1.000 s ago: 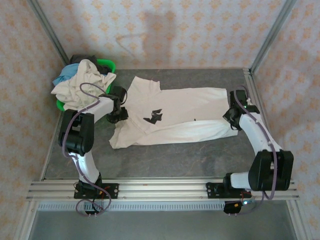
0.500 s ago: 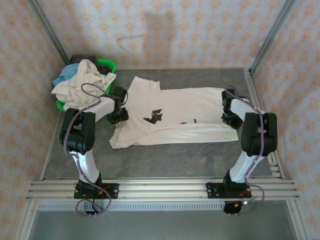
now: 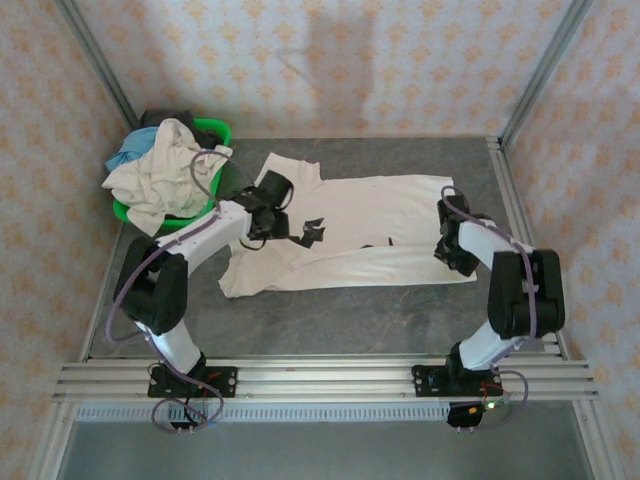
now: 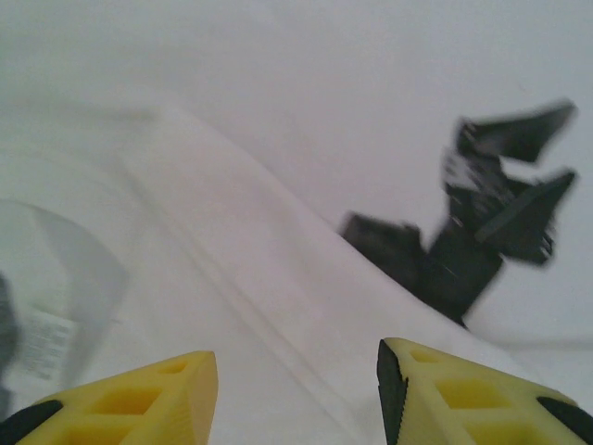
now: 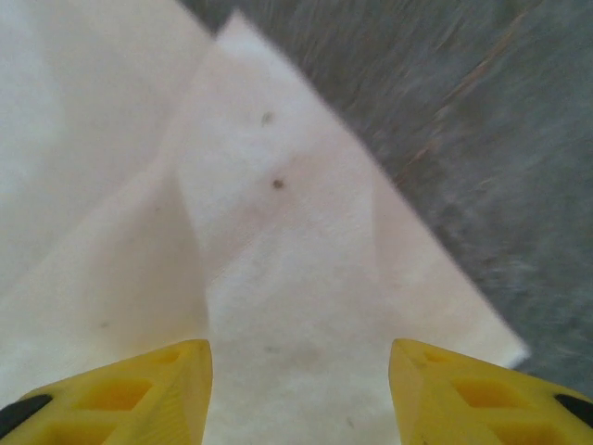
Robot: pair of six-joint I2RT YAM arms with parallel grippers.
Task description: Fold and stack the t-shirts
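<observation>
Far out on the left of your left jaws, a green basket (image 3: 218, 130) is sitting at the bench's (image 3: 330, 310) back left corner. It is holding a heap of shirts (image 3: 160, 175): cream-white on top, light blue and something dark behind.

Your left arm (image 3: 210, 228) is reaching in over the upper chest of the white shirt (image 3: 380, 215), which is lying spread flat across the middle of the bench, between the two sets of jaws. From the left wrist, the left jaws are standing apart with nothing between the yellow fingers (image 4: 139, 399), and the cloth is lying below them. A soft fold (image 4: 232, 241) in the cloth is running diagonally down towards the gap between them. The black robot-arm print (image 4: 482, 232) is lying ahead of the left jaws and off to their right. A small label (image 4: 42, 343) is showing just outside the left-hand finger.

Your right arm (image 3: 485, 245) is bending in over the shirt's hem end. The right jaws are also standing apart and gripping nothing, their fingers (image 5: 120, 389) hovering over white cloth. The shirt's corner (image 5: 482, 334) is lying just ahead of the right-hand finger, with bare grey bench beyond it and to the right. A second layer of cloth (image 5: 83, 111) is lying ahead and to the left of these jaws.
</observation>
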